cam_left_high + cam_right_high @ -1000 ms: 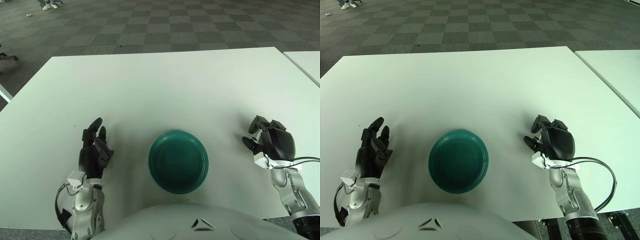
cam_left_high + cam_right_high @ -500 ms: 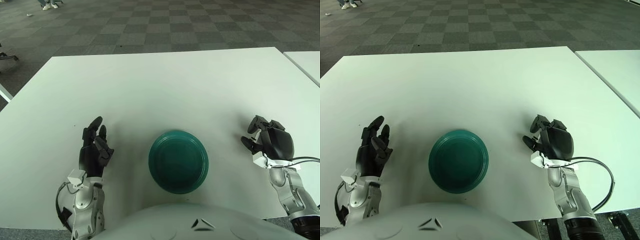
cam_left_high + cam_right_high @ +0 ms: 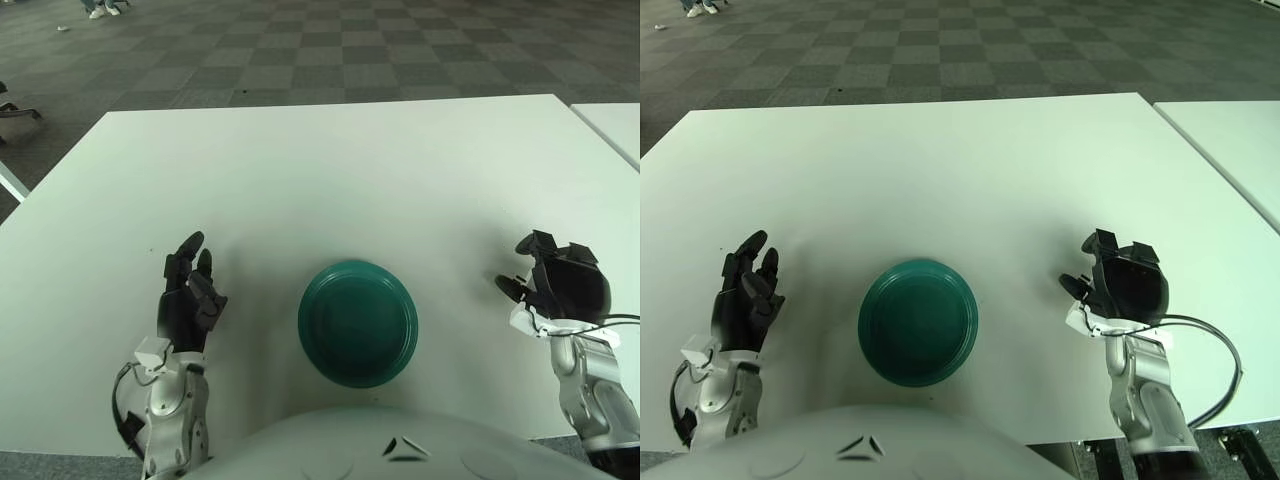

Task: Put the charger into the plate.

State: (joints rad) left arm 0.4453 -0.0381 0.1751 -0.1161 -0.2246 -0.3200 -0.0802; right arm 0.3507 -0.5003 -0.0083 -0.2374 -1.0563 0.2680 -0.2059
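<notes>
The left hand (image 3: 185, 300) shows left of the green plate (image 3: 357, 322), fingers (image 3: 190, 255) spread and holding nothing. The plate sits bare at the near middle of the white bench (image 3: 330, 170). The right hand (image 3: 560, 285) shows right of it, fingers loosely curled — empty. No charger is visible anywhere, so neither hand is nearer. Beyond lies chequered carpet (image 3: 330, 45).

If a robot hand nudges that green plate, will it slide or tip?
The green plate looks shallow and sits flat, so it probably slides rather than tips. The white table looks smooth, so little grip. It seems rigid, likely light.
</notes>
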